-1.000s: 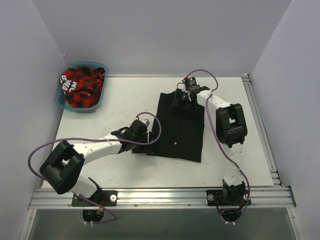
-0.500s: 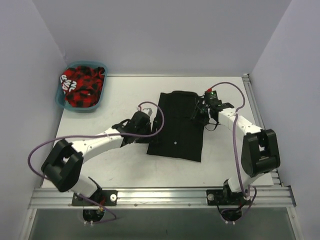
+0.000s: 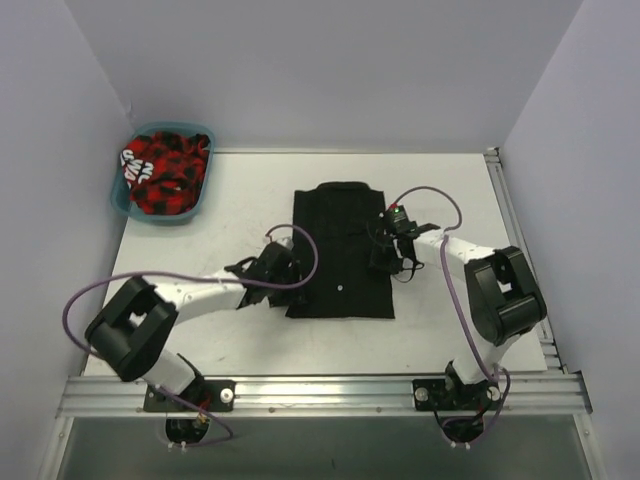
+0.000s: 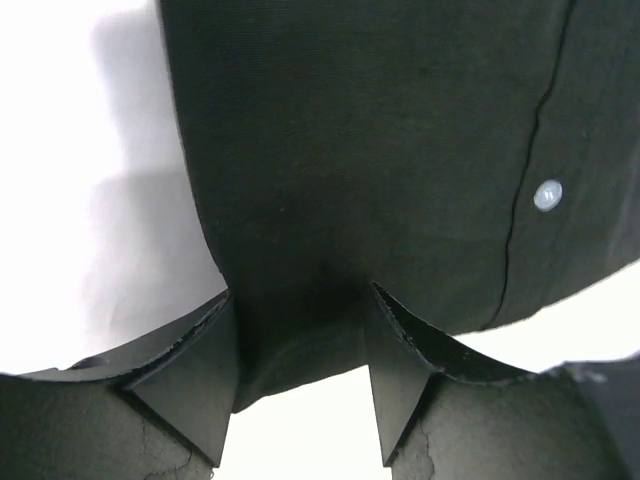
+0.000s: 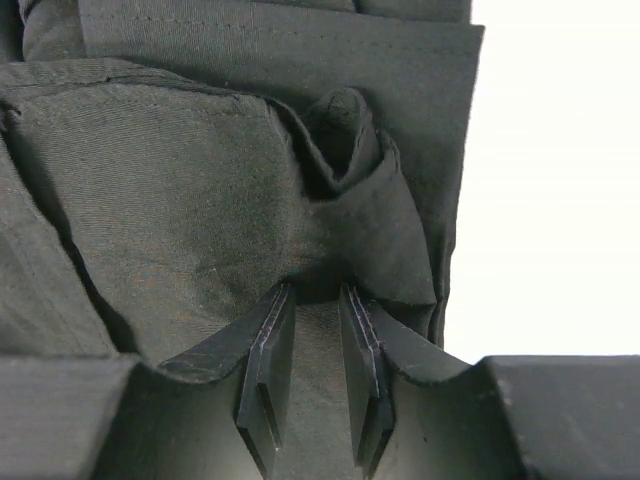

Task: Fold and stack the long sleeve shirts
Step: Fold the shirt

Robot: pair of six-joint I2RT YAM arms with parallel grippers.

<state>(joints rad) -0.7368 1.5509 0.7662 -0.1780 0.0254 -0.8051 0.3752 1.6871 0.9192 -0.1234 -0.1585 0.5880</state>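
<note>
Black shirt (image 3: 340, 255) lies flat mid-table (image 3: 200, 240), collar at the far end. The right gripper (image 5: 315, 298), nearly closed, pinches a bunched fold at its right edge. The left gripper (image 4: 300, 325) straddles the near-left hem, jaws half apart; whether it grips is unclear.

Bright even light, whites blown out, soft shadows

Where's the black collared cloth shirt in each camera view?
Top external: the black collared cloth shirt lies flat at mid-table.
Left wrist: it fills the upper frame, a corner reaching bottom centre.
Right wrist: it fills left and centre, bunched.
Shared landmark: small pale button, top and left wrist only.
</note>
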